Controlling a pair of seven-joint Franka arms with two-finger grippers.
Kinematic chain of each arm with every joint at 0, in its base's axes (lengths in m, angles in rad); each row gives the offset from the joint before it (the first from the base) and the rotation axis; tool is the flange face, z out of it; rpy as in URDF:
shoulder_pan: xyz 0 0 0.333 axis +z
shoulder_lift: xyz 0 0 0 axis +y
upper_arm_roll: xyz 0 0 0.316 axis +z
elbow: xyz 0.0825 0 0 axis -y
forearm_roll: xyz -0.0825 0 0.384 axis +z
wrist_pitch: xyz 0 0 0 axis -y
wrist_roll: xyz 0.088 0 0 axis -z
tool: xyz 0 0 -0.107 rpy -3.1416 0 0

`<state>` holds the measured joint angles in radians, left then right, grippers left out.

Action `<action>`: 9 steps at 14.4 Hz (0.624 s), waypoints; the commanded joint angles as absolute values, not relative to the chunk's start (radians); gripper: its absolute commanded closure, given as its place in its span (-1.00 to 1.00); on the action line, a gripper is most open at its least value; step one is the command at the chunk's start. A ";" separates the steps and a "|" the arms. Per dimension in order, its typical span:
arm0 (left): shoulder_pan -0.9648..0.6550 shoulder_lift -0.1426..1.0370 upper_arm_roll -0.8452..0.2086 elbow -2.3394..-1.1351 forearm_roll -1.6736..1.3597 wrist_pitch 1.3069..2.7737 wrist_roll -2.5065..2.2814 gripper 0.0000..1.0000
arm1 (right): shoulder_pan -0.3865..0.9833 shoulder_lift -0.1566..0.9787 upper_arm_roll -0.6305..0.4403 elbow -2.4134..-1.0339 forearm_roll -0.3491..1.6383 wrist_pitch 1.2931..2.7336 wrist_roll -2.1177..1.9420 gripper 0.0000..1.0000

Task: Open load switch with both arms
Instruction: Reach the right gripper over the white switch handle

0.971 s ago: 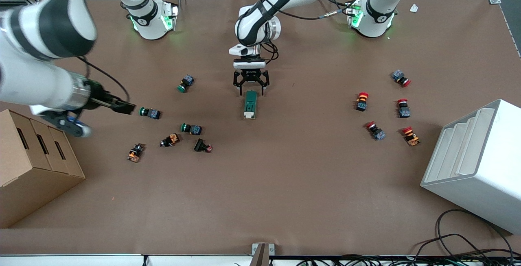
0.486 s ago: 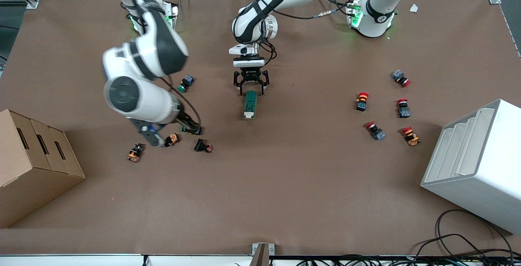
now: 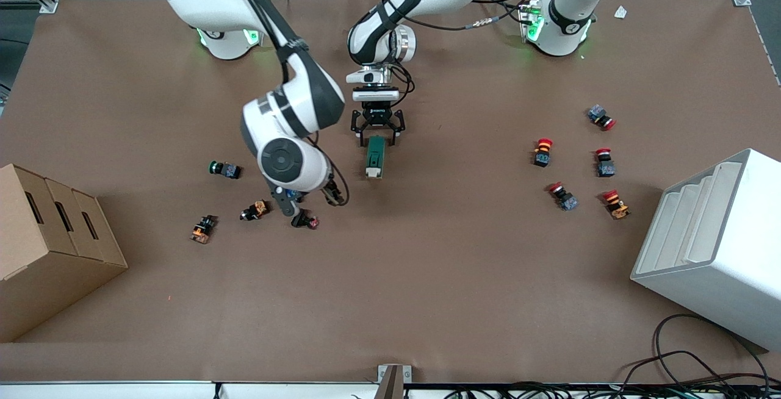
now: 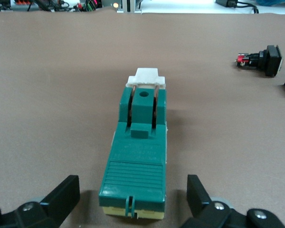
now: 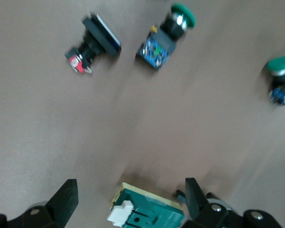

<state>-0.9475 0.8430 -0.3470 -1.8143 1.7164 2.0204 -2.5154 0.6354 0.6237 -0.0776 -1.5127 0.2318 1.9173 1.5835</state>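
Brown table (image 3: pixel 427 277) carries everything. Load switch (image 3: pixel 374 156) lies flat with its dark end between the spread fingers of the left gripper (image 3: pixel 377 136), untouched. Right gripper (image 5: pixel 128 199), fingers also apart, hovers over scattered push buttons (image 3: pixel 262 204) just beside the switch.

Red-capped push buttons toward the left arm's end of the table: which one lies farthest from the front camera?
The red-capped push button with a blue-grey body. It shows highest in the front view, above the other four red-capped ones.
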 commanded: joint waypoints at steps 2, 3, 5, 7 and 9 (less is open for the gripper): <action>-0.966 0.877 -0.328 -1.798 1.753 1.990 -2.536 -1.00 | 0.667 0.693 -0.032 -1.488 0.249 1.991 1.742 -1.00; -0.966 0.880 -0.328 -1.798 1.755 1.990 -2.539 -1.00 | 0.673 0.706 -0.022 -1.488 0.249 2.005 1.765 -1.00; -0.968 0.884 -0.328 -1.798 1.753 1.990 -2.551 -1.00 | 0.689 0.721 -0.017 -1.488 0.247 2.014 1.799 -1.00; -0.974 0.896 -0.330 -1.798 1.753 1.990 -2.554 -1.00 | 0.692 0.733 -0.017 -1.488 0.248 2.014 1.804 -1.00; -0.983 0.903 -0.328 -1.796 1.755 1.990 -2.556 -1.00 | 0.706 0.747 -0.015 -1.488 0.250 2.013 1.812 -1.00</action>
<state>-0.9643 0.8565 -0.3422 -1.8125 1.7421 1.9835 -2.5285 0.6943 0.7287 -0.0171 -1.5032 0.2334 2.0153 1.7872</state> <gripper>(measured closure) 0.000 0.000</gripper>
